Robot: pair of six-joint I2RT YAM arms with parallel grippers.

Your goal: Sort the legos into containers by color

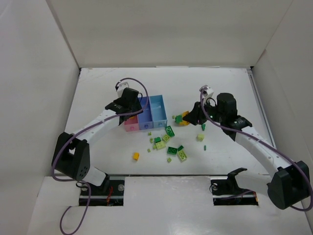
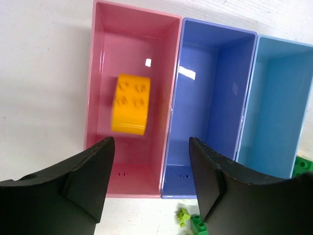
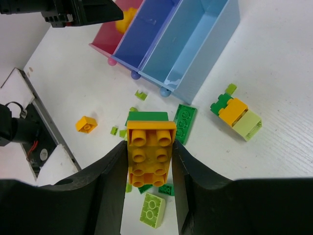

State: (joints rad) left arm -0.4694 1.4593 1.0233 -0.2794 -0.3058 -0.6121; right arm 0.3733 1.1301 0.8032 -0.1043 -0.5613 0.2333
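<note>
Three joined containers stand mid-table: pink (image 2: pixel 100 73), periwinkle blue (image 2: pixel 205 98) and light blue (image 2: pixel 279 98). My left gripper (image 2: pixel 151 147) hangs open over the near end of the pink and periwinkle bins, with nothing between its fingers. An orange-yellow lego (image 2: pixel 130 104), slightly blurred, is inside the pink bin. My right gripper (image 3: pixel 149 147) is shut on an orange-yellow lego (image 3: pixel 149 152) with a dark green lego (image 3: pixel 146 117) stuck to its far end, held above the loose legos (image 1: pixel 168 142) to the right of the bins (image 1: pixel 145 113).
Green, lime and orange legos lie scattered in front of the bins, one orange piece (image 1: pixel 136 156) apart at the left. A joined green, orange and lime cluster (image 3: pixel 236 111) lies beside the light blue bin. White walls enclose the table on three sides.
</note>
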